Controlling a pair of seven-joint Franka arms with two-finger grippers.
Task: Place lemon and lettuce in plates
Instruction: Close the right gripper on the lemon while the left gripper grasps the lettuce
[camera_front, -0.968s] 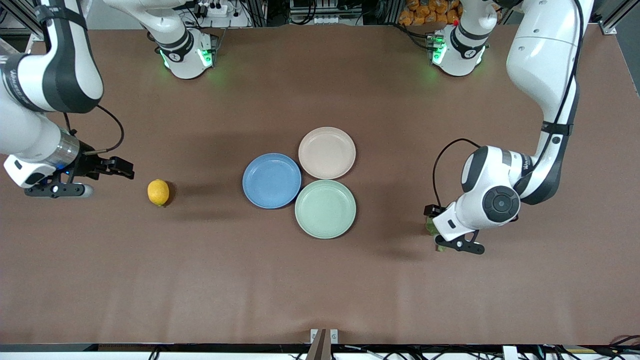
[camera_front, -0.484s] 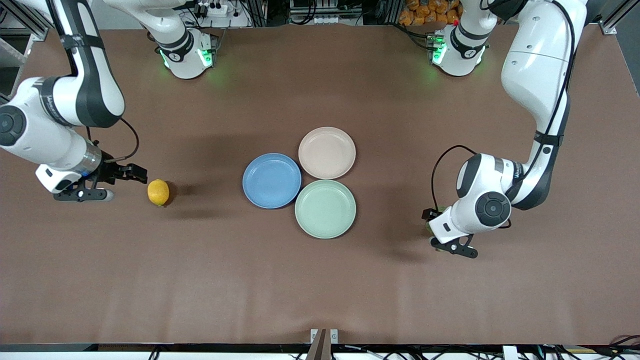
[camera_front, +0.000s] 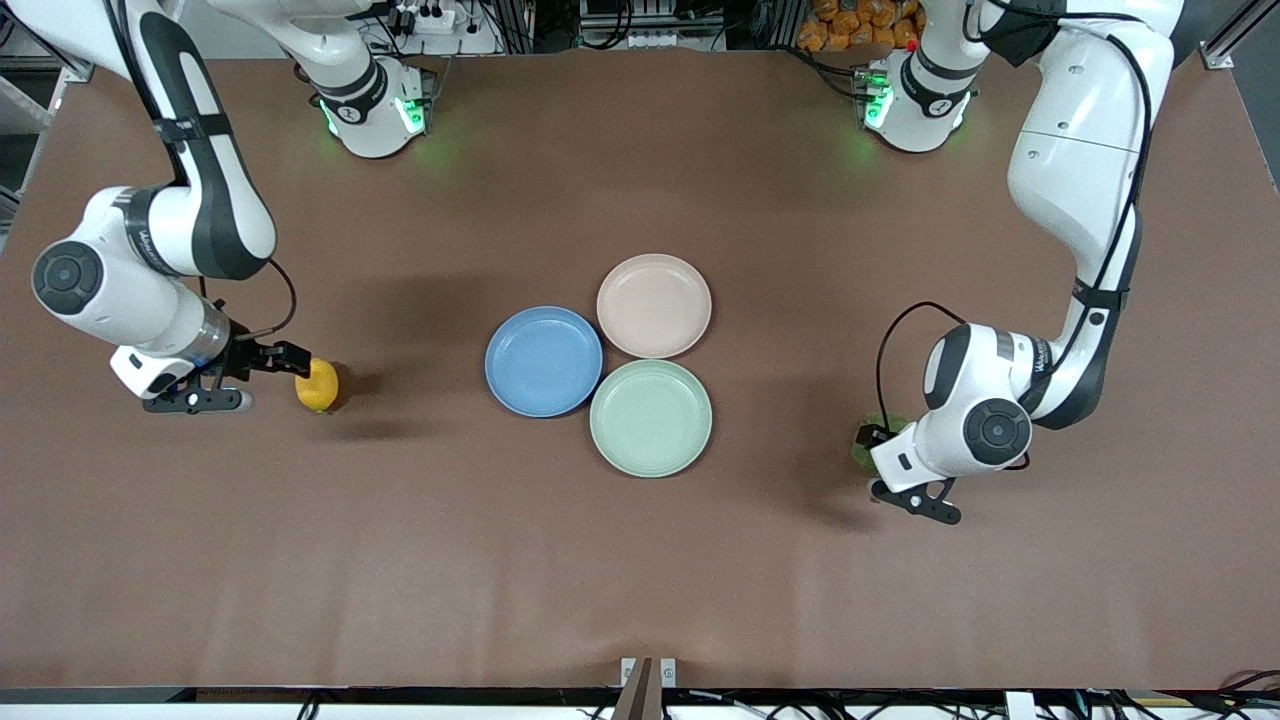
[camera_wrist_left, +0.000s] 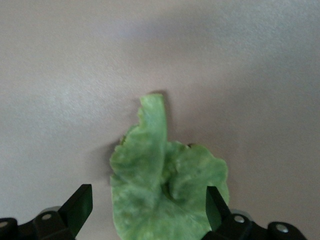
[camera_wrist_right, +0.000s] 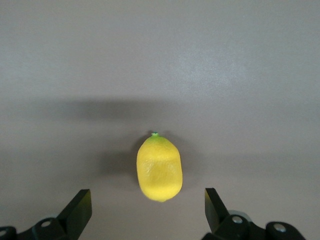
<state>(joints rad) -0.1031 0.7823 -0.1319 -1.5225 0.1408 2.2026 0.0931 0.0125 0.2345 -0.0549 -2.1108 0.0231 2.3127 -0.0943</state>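
Observation:
The lemon (camera_front: 319, 386) lies on the brown table toward the right arm's end; in the right wrist view the lemon (camera_wrist_right: 159, 168) sits just ahead of the open fingers. My right gripper (camera_front: 285, 360) is open and well above it, not touching. The lettuce (camera_front: 866, 441) lies toward the left arm's end, mostly hidden under the left wrist; in the left wrist view the lettuce (camera_wrist_left: 162, 182) lies flat between the open fingers, stem pointing away. My left gripper (camera_wrist_left: 148, 210) is open over it. The blue plate (camera_front: 543, 361) and beige-pink plate (camera_front: 654, 305) sit mid-table, both empty.
A pale mint-green plate (camera_front: 651, 417) touches the other two plates, nearer the front camera. The arm bases (camera_front: 372, 105) stand along the table's back edge.
My right gripper has come down toward the lemon and is still well above it. My left gripper has shifted slightly and dropped lower over the lettuce.

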